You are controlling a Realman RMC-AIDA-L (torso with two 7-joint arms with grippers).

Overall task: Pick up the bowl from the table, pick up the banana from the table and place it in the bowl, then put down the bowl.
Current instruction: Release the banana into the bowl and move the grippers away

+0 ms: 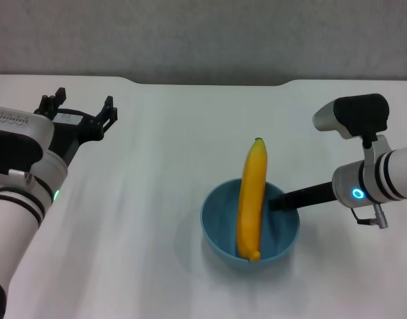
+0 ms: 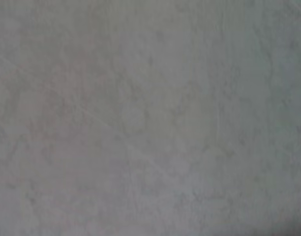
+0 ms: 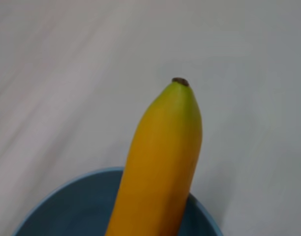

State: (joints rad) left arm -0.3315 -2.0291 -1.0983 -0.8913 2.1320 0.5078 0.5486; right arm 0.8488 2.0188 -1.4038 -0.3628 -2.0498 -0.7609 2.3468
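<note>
The light-blue bowl sits at the middle of the white table. The yellow banana lies in it, one end at the bowl's near rim and the other tip sticking out over the far rim. My right gripper comes in from the right and is shut on the bowl's right rim. I cannot tell whether the bowl rests on the table or hangs just above it. The right wrist view shows the banana rising out of the bowl. My left gripper is open and empty at the far left, well away from the bowl.
The table's far edge has a shallow notch in front of a grey wall. The left wrist view shows only bare table surface.
</note>
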